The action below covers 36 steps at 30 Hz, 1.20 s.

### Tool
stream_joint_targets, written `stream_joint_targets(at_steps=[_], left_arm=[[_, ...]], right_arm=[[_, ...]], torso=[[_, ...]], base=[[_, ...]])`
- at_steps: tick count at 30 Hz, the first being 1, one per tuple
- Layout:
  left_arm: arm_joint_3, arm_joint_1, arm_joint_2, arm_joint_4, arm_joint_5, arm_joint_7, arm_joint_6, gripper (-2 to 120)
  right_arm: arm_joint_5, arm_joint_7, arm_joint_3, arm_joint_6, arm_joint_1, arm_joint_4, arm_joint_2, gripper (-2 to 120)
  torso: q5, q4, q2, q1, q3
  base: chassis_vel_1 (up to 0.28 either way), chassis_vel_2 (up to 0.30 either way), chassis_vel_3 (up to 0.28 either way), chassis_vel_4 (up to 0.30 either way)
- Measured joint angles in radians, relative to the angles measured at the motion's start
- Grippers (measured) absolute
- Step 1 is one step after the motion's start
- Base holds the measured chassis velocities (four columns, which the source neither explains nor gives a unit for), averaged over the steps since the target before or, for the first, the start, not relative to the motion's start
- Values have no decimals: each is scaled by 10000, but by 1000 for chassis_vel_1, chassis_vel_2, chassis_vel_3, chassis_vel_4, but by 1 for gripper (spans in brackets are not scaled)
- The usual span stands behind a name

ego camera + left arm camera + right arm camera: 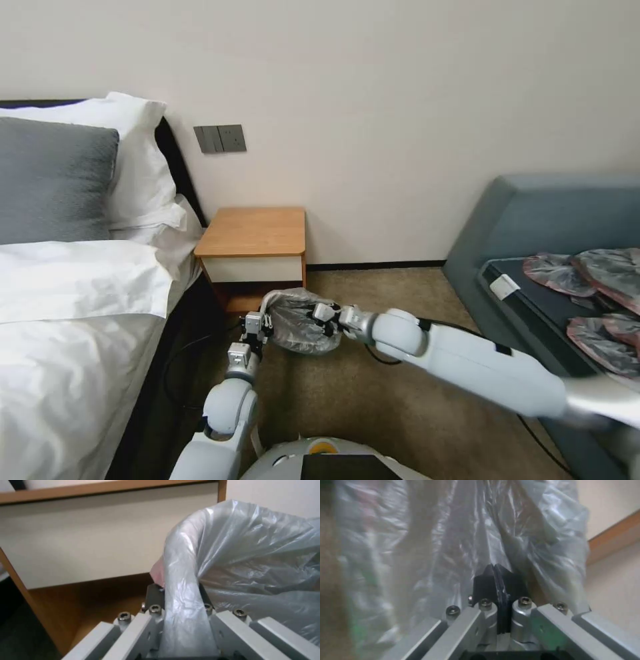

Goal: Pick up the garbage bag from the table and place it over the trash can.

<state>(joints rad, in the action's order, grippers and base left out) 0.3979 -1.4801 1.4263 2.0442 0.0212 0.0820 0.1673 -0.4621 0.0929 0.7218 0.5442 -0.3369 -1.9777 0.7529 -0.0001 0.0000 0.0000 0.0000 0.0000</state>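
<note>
The garbage bag (300, 325), thin crinkly grey plastic, hangs low over the carpet in front of the table (253, 233), stretched between my two grippers. My left gripper (266, 324) holds its near-left side; in the left wrist view the left gripper (178, 593) has its fingers closed on a bunched fold of the plastic, with a pink edge (157, 572) beside it. On the bag's right side my right gripper (320, 313) is shut, and the right gripper (495, 576) pinches plastic between black pads. The trash can (180, 555) doesn't show.
A bed (73, 300) with white sheets and pillows stands at the left, close to my left arm. A grey-blue sofa (533, 213) is at the right, with several flattened grey-pink bags (593, 293) on a dark surface. A black cable (180, 353) lies on the carpet.
</note>
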Motion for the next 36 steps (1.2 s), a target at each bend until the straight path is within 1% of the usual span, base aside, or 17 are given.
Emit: stream_joint_targets(at_steps=[2,4,6,7,8,9,10,13,21,23,26,27,30,31,32,35,36], left_arm=[[1,-32,7,13,-102,-18,-46,3],[1,-88,34,38,-239,-28,-109,3],[0,-108,45,51,-285,-33,-128,3],[0,-160,67,88,-397,-37,-176,3],[3,-258,93,165,-545,-38,-241,3],[3,-258,93,165,-545,-38,-241,3],[28,-357,154,258,-630,-18,-268,3],[32,-445,223,376,-651,17,-263,3],[-5,-575,299,542,-494,170,-21,3],[-9,-583,319,546,-458,194,16,3],[17,-580,362,507,-285,345,140,3],[17,-580,362,507,-285,345,140,3],[104,-501,414,431,136,554,337,3],[104,-501,414,431,136,554,337,3],[141,-417,436,386,350,686,457,3],[170,-296,441,367,1048,1280,547,3],[170,-296,441,367,1048,1280,547,3]], right_arm=[[7,-1,300,20,334,275,195,0],[12,0,800,69,763,672,552,0],[21,0,952,79,876,802,694,0],[58,0,1232,87,1081,1109,987,0],[168,23,1566,89,1309,1645,1446,0],[168,23,1566,89,1309,1645,1446,0],[336,70,1871,62,1469,2296,1923,0],[652,145,2208,-50,1530,3121,2508,0],[1249,336,2343,-287,1463,3830,3016,0],[1300,358,2258,-336,1427,3819,3007,0],[1350,363,1795,-385,1212,3221,2717,0],[1350,363,1795,-385,1212,3221,2717,0],[1378,414,939,-431,686,2040,2121,0],[1378,414,939,-431,686,2040,2121,0],[1368,433,455,-435,276,1388,1722,0],[1340,558,-908,-517,-1002,388,782,0],[1340,558,-908,-517,-1002,388,782,0]], torso=[[0,0,0,0,1],[-1,0,0,0,1],[1,1,0,0,0],[-1,0,0,0,0],[1,-1,0,0,0],[1,-1,0,0,0],[-2,1,0,0,0],[-1,1,0,0,0],[0,0,0,0,0],[1,0,0,0,0],[1,-1,0,0,0],[1,-1,0,0,0],[2,2,0,0,-1],[2,2,0,0,-1],[1,-1,0,0,0],[2,-3,0,0,-1],[2,-3,0,0,-1]], base=[[0,0,0,0],[0,0,0,0],[0,0,0,0],[0,0,0,0],[0,0,0,0],[0,0,0,0],[0,0,0,0],[0,0,0,0],[0,0,0,0],[0,0,0,0],[0,0,0,0],[0,0,0,0],[0,0,0,0],[0,0,0,0],[0,0,0,0],[0,0,0,0],[0,0,0,0]])
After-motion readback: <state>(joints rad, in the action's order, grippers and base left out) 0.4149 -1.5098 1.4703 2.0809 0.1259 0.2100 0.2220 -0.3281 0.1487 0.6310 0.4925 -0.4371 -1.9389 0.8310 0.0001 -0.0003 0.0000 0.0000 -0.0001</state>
